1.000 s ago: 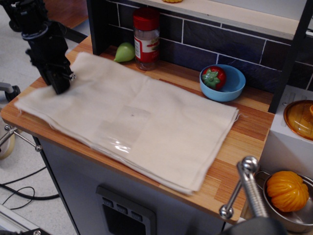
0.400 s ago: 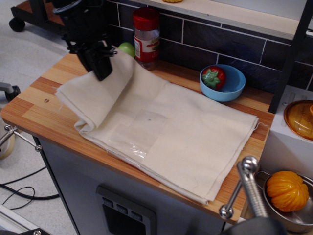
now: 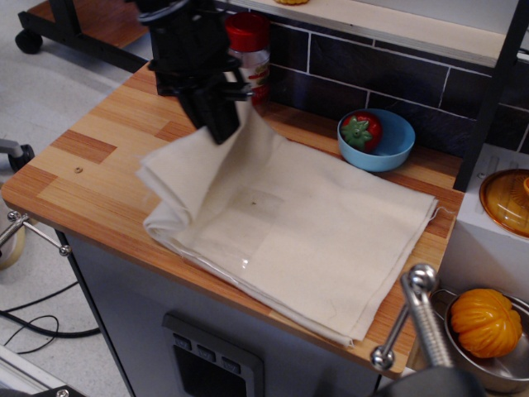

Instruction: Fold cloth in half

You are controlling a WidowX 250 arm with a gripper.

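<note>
The cream cloth (image 3: 331, 240) lies on the wooden counter (image 3: 91, 157). Its left part is lifted and hangs in a fold from my black gripper (image 3: 221, 126), which is shut on the cloth's edge above the counter's left-middle. A tiny dark speck (image 3: 254, 198) and a faint shiny patch (image 3: 240, 248) show on the flat part. The cloth's right edge reaches near the counter's right side.
A red-lidded spice jar (image 3: 248, 50) stands behind the gripper against the dark tiled wall. A blue bowl (image 3: 380, 141) with a red strawberry toy sits at the back right. A metal handle (image 3: 413, 322) and a pot with an orange object (image 3: 488, 322) are at the lower right.
My gripper has moved right along the counter with the cloth's left edge, lifting it. The cloth's left part has folded up and the counter's left side is now bare.
</note>
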